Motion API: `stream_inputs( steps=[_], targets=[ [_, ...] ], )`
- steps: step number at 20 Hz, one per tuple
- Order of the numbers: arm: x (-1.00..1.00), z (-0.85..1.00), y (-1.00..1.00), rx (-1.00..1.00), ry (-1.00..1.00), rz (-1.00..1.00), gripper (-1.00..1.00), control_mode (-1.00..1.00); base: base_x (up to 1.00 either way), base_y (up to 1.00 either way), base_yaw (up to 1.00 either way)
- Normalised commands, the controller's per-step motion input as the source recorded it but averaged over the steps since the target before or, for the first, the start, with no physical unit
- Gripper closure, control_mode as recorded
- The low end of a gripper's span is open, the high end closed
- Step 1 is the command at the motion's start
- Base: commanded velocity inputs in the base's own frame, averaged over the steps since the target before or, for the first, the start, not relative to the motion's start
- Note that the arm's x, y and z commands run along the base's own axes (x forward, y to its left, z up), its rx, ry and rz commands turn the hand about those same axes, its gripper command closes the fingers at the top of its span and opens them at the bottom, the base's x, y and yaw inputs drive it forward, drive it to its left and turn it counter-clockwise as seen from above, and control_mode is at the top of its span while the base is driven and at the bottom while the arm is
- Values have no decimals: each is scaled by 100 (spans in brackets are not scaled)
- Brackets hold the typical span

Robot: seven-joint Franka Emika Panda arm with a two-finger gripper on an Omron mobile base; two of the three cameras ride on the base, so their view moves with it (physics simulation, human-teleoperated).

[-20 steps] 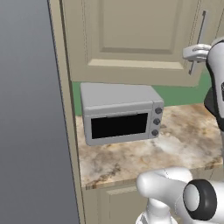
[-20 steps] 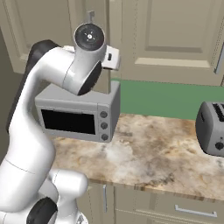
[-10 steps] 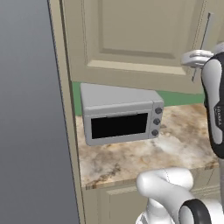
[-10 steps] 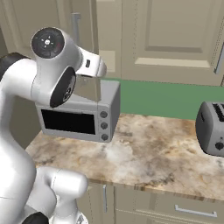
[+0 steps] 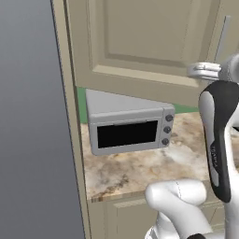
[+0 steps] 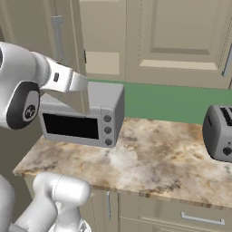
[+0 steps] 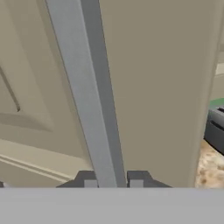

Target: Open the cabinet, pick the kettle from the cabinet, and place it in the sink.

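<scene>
The cabinet (image 5: 154, 51) is the beige upper wall unit above the counter, and its raised-panel door looks partly open. Its grey bar handle (image 7: 89, 96) runs lengthwise up the door, so its long axis is vertical in the room; in the hand view it leans a little because the hand is rolled. In that view the bar passes exactly between the two dark tips of the gripper (image 7: 113, 179), which stand close on both sides of it, pinching the bar, as far as I can judge. The kettle must be behind the door, and I cannot see it.

What may go wrong: the bar is thin and smooth, so the tips could slide along it or slip off if the pull is not on the arc of the hinge. A straight pull could also strain the grip.

Below the cabinet a grey toaster oven (image 5: 128, 128) sits on the marble counter (image 6: 154, 163), with a toaster (image 6: 219, 131) well apart at the right. A low swing of the arm could knock the oven.
</scene>
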Motion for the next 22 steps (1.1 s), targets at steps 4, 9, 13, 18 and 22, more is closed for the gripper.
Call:
stream_inputs(
  steps=[4, 9, 13, 18, 22],
  targets=[
    [-44, 0, 36, 0, 0, -19, 100, -100, 0, 0, 0],
    [-43, 0, 40, 0, 0, -20, 100, -100, 0, 0, 0],
    [-38, 0, 42, 0, 0, -18, 100, -100, 0, 0, 0],
    [-31, 0, 36, 0, 0, -13, 100, -100, 0, 0, 0],
    [-21, 0, 33, 0, 2, -8, 100, -100, 0, 0, 0]
  ],
)
